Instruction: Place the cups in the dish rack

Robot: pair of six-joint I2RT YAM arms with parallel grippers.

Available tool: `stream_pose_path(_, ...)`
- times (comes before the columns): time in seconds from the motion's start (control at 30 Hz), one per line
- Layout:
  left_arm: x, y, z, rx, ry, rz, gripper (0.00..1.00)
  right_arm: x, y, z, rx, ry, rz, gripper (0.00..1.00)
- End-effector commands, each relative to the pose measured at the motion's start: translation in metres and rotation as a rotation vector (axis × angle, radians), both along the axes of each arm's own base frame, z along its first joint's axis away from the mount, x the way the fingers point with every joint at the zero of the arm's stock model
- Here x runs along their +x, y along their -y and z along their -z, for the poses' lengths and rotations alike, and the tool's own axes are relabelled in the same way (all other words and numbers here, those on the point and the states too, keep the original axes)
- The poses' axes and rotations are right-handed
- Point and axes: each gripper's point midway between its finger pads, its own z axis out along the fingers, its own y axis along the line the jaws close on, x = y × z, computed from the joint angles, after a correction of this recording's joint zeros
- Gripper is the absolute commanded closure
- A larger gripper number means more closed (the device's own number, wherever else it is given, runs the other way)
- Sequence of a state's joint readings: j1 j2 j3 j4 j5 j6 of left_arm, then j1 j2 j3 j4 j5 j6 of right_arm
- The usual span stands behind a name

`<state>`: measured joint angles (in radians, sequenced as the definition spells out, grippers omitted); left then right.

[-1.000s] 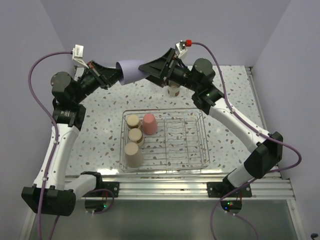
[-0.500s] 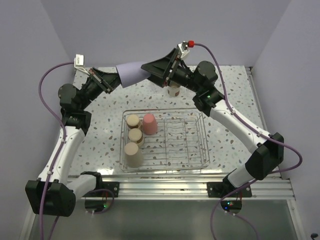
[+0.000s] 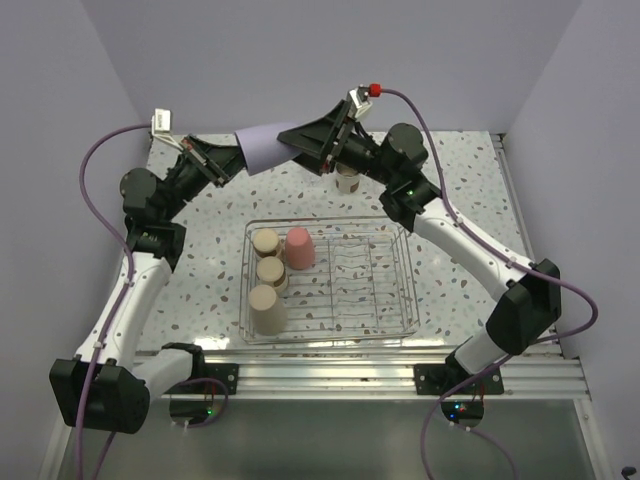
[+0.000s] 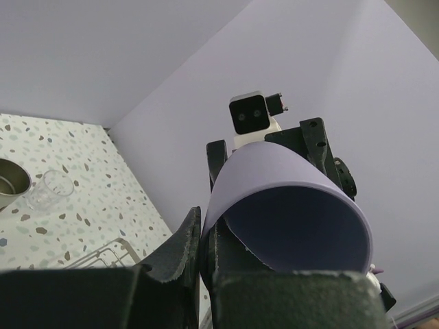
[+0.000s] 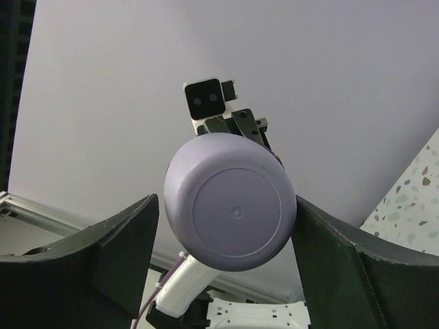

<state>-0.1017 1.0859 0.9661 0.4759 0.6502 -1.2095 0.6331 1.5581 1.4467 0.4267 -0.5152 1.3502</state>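
Handing over the lavender plastic tumbler (image 3: 262, 146) in mid-air, beyond the silver wire dish rack (image 3: 330, 336): probably calling for closing squarely on the base before loosening the rim pinch. Pinching the rim wall with the left gripper (image 3: 232, 160), with arm raised, reaching inward. Straddling the base with the right gripper (image 3: 295, 140), jaws spread wide, not yet clamping.

This looks like a robot lab: plain purple walls (image 3: 300, 60) close in a speckled bench (image 3: 200, 270), metal rails (image 3: 330, 378) at 6 o'clock.
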Motion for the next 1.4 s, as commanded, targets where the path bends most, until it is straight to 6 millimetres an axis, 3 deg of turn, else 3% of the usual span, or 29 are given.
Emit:
stream_pose_path(0.0,0.004,0.005,0.015,0.041,-0.017,0.01,1.0,-0.026,0.0,-0.047,0.106,0.114,-0.055,0.24)
stream_pose_path(0.1,0.005,0.008,0.02,0.05,-0.025,0.025,1.0,-0.024,-0.003,-0.043,0.101,0.105,-0.054,0.37)
stream_pose_path(0.23,0.004,0.011,0.024,0.079,-0.024,0.047,1.0,-0.022,-0.005,-0.039,0.098,0.103,-0.05,0.65)
stream_pose_path(0.27,0.005,0.011,0.026,0.09,-0.025,0.047,1.0,-0.022,-0.004,-0.038,0.098,0.108,-0.046,0.8)
stream_pose_path(0.3,0.005,0.011,0.024,0.115,-0.007,0.042,0.99,-0.023,-0.003,-0.038,0.095,0.109,-0.042,0.86)
stream_pose_path(0.37,0.007,0.01,0.033,0.151,-0.046,0.04,0.76,-0.02,-0.002,-0.031,0.066,0.108,-0.02,0.98)
stream_pose_path(0.4,0.007,0.01,0.036,0.179,-0.052,0.04,0.64,-0.023,0.001,-0.033,0.061,0.114,-0.014,0.99)
stream_pose_path(0.43,0.007,0.01,0.038,0.193,-0.053,0.04,0.41,-0.021,0.001,-0.027,0.034,0.11,-0.001,1.0)
stream_pose_path(0.53,0.007,0.009,0.047,0.24,-0.076,0.032,0.18,-0.019,0.01,-0.019,-0.014,0.108,0.039,1.0)
stream_pose_path(0.63,0.007,0.004,0.058,0.299,-0.103,0.008,0.08,-0.013,0.027,-0.012,-0.05,0.105,0.09,1.0)
stream_pose_path(0.8,0.006,-0.008,0.079,0.42,-0.161,-0.05,0.06,-0.003,0.059,0.009,-0.163,0.108,0.184,1.0)
stream_pose_path(0.93,0.007,-0.023,0.089,0.497,-0.193,-0.124,0.05,-0.014,0.079,0.032,-0.35,0.168,0.229,1.0)
stream_pose_path(1.07,0.019,-0.05,0.095,0.604,-0.248,-0.275,0.05,-0.027,0.094,0.053,-0.487,0.219,0.243,1.0)
stream_pose_path(1.17,0.023,-0.067,0.098,0.665,-0.289,-0.358,0.05,-0.043,0.1,0.075,-0.617,0.276,0.215,1.0)
stream_pose_path(1.23,0.023,-0.074,0.101,0.687,-0.316,-0.387,0.05,-0.053,0.102,0.101,-0.75,0.314,0.186,1.0)
stream_pose_path(1.33,0.025,-0.079,0.101,0.698,-0.324,-0.417,0.05,-0.085,0.085,0.138,-0.908,0.381,0.099,1.0)
stream_pose_path(1.37,0.025,-0.079,0.101,0.695,-0.326,-0.417,0.05,-0.085,0.085,0.147,-0.949,0.379,0.11,1.0)
